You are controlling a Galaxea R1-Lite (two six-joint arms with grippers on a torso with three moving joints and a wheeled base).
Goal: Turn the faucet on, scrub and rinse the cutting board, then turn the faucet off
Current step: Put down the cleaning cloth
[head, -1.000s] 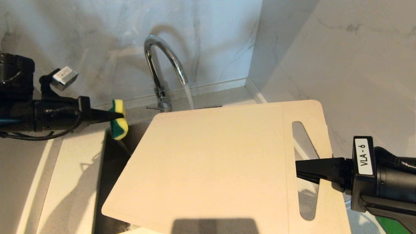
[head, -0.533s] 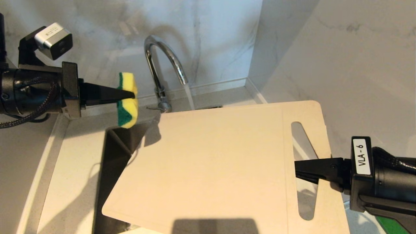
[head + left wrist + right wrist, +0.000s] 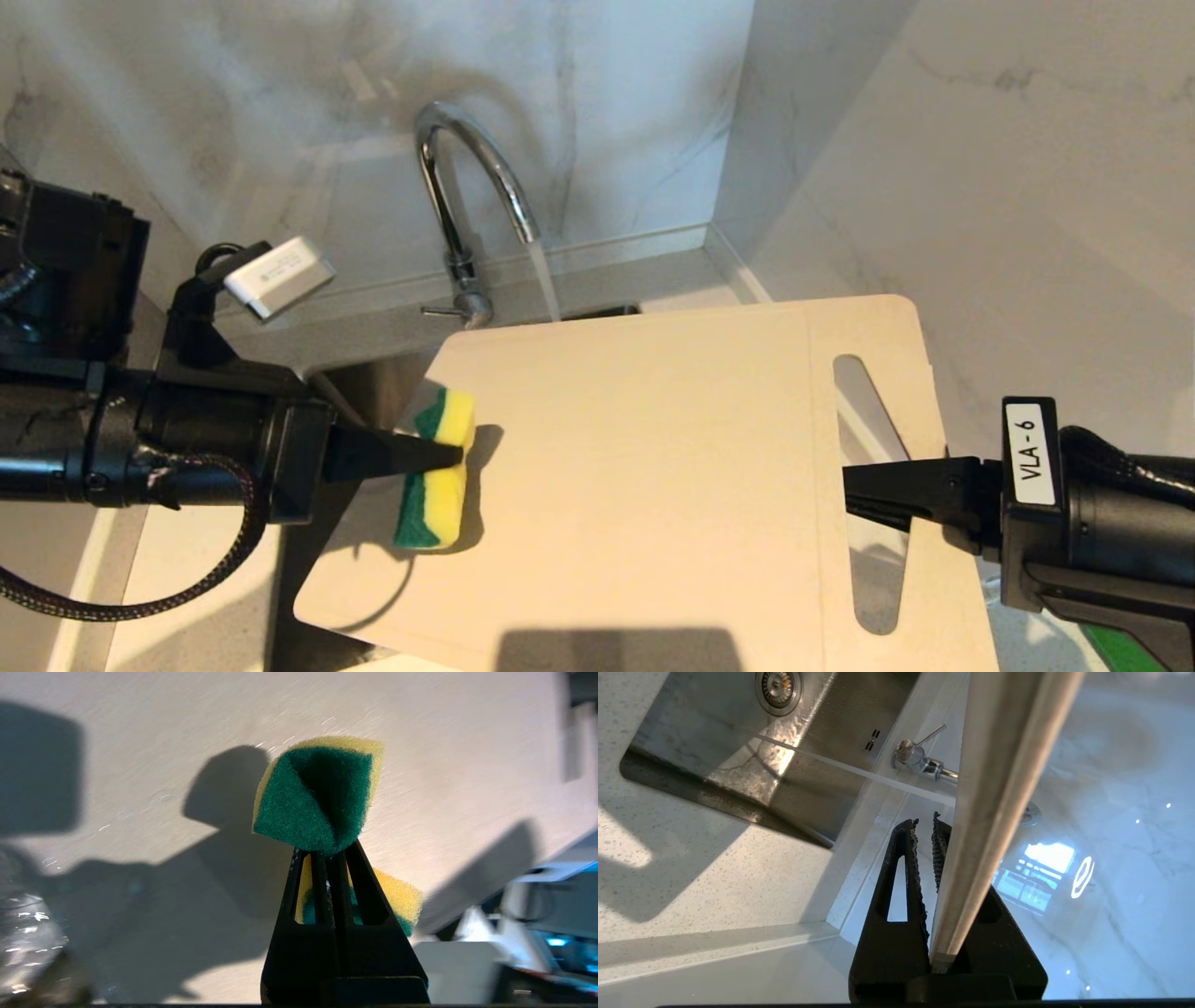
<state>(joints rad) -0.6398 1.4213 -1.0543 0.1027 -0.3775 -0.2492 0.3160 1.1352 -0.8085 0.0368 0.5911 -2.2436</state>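
The chrome faucet (image 3: pixel 467 187) stands behind the sink, and water (image 3: pixel 544 275) runs from its spout. The cream cutting board (image 3: pixel 653 467) is held tilted over the sink. My right gripper (image 3: pixel 847 490) is shut on its edge strip beside the handle slot. In the right wrist view the board's edge (image 3: pixel 999 788) passes between the jaws of that gripper (image 3: pixel 927 821). My left gripper (image 3: pixel 457 455) is shut on a yellow-and-green sponge (image 3: pixel 434 485) over the board's left part. The sponge (image 3: pixel 317 798) is at or just above the board's surface (image 3: pixel 140 742); contact is unclear.
The steel sink (image 3: pixel 738 742) with its drain (image 3: pixel 777 686) lies below the board. A speckled white counter (image 3: pixel 187 579) borders it on the left. Marble walls close in behind and on the right. A green flat thing (image 3: pixel 1120 649) shows at the lower right corner.
My left gripper has swung the sponge from beside the faucet down and right onto the board's left part. The right gripper and the board have barely shifted. Water keeps running.
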